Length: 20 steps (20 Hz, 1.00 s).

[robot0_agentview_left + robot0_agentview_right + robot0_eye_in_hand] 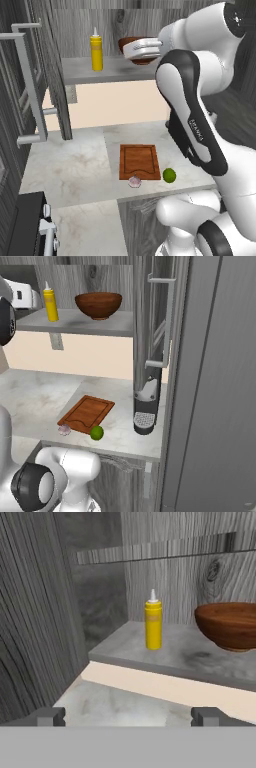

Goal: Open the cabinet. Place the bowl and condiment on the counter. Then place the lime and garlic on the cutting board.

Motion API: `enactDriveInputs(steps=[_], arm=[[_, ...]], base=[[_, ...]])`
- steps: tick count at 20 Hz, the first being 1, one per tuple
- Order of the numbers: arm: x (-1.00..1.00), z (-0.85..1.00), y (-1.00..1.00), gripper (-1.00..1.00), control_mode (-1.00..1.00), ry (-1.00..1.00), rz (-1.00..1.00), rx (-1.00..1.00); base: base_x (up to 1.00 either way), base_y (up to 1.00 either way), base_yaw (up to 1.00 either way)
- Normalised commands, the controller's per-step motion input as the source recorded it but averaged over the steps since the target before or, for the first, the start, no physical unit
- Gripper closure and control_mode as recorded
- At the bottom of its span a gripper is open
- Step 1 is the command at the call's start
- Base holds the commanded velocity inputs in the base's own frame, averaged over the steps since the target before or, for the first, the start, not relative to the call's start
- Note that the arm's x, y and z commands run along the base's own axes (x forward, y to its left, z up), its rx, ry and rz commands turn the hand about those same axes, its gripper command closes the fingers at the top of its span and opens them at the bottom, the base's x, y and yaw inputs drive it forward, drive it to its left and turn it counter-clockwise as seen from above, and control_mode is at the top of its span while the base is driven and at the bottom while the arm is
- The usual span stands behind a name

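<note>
A: Here's the kitchen — a light marbled counter [75, 165] runs under the dark woodgrain cabinet [55, 75], both doors swung wide, the grey inner shelf in plain sight.

B: And on that shelf?

A: One yellow condiment [96, 50] bottle standing upright, and one reddish-brown bowl [98, 304] to its right, the two apart from each other. A black coffee machine [145, 406] stands on the counter by the right-hand door.

B: Where's the gripper [128, 716] in all this?

A: Up at shelf height, in front of the shelf's edge, jaws spread wide and holding nothing. From the hand view, the bottle sits ahead and a little right of centre between the fingertips [49, 716], and the bowl is further right, cut off by the frame edge. Neither is touched.

B: Down below?

A: One cutting board [139, 161] flat on the counter. One garlic [134, 181] bulb at its near edge, touching or just off it, hard to say. One lime [169, 175] just beside the board's near right corner, on the stone.
</note>
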Motion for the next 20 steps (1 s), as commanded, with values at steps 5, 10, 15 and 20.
enactDriveInputs(steps=[5, 10, 15, 20], arm=[[0.25, -0.06, 0.0, -1.0, -1.0, 0.0, 0.0, -0.06], [0.34, -0.12, 0.01, -1.0, -1.0, 0.0, 0.0, -0.06], [0.32, -0.11, 0.05, -1.0, -1.0, 0.0, 0.0, 0.0], [0.31, -0.01, 0.05, -1.0, -1.0, 0.0, 0.0, 0.0]], base=[[0.0, 0.0, 0.0], [0.0, 0.0, 0.0], [0.0, 0.0, 0.0], [0.0, 0.0, 0.0]])
